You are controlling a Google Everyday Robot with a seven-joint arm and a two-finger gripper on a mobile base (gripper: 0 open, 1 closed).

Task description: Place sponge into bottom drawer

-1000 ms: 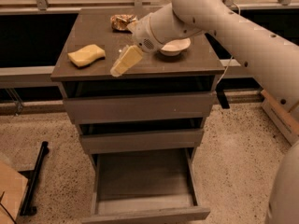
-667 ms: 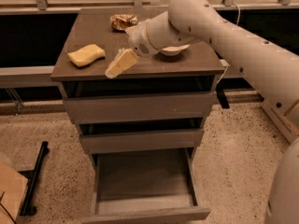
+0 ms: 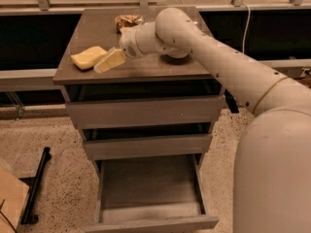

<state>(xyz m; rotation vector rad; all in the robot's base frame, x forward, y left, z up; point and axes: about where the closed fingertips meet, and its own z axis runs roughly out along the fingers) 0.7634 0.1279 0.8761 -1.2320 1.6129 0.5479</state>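
The gripper (image 3: 110,60) has slid left across the cabinet top (image 3: 160,71) over the last second and now sits at the right edge of the sponge (image 3: 86,57), touching it or just beside it; whether it is released or clenched I cannot tell. The sponge lies flat, not yet lifted. A crumpled wrapper (image 3: 128,21) lies behind and to the right of the sponge. The bottom drawer (image 3: 154,224) stands pulled open well below the sponge, so the approach looks nearly done and the grasp comes next.
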